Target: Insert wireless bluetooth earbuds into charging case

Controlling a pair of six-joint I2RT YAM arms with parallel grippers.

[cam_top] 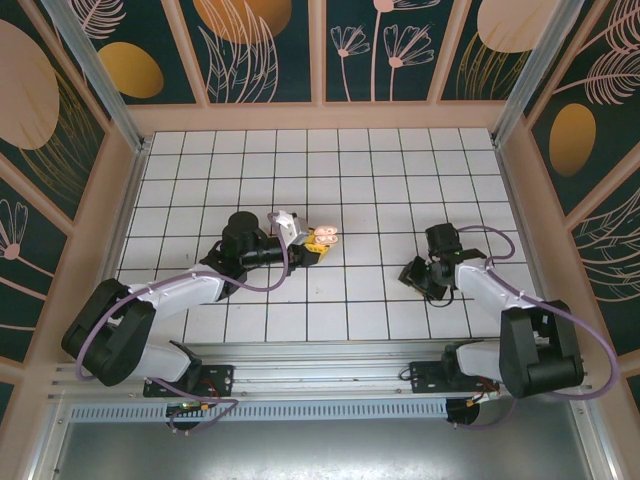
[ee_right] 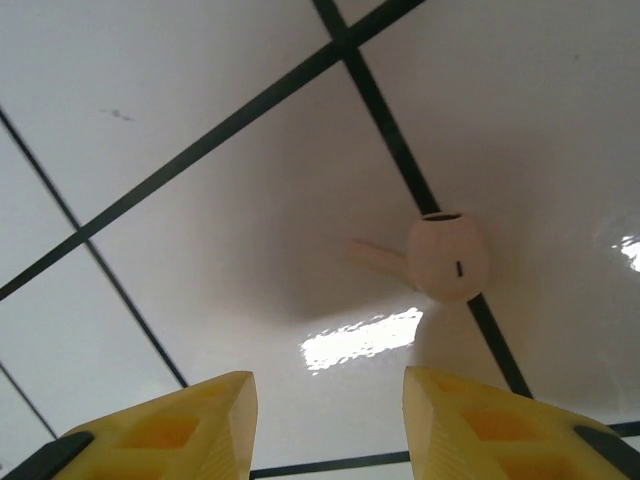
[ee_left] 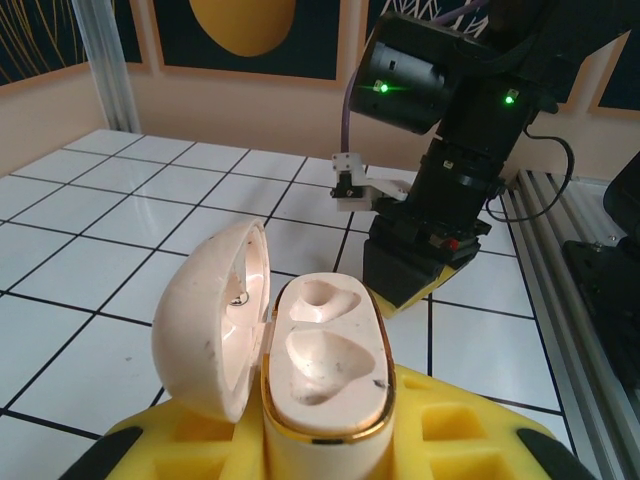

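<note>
readable text: none | labels, brands: none | numbers, signs: none legible

Desk [cam_top: 400, 160]: glossy white square tiles, dark grout lines, a bright glare patch [ee_right: 360, 340] on one tile. Walls [cam_top: 265, 50] on three sides: dark teal panels with pale flowers and orange ovals, framed in light wood. Silver posts [cam_top: 95, 70] at the back corners. Metal rail [cam_top: 320, 355] along the near edge.
</note>
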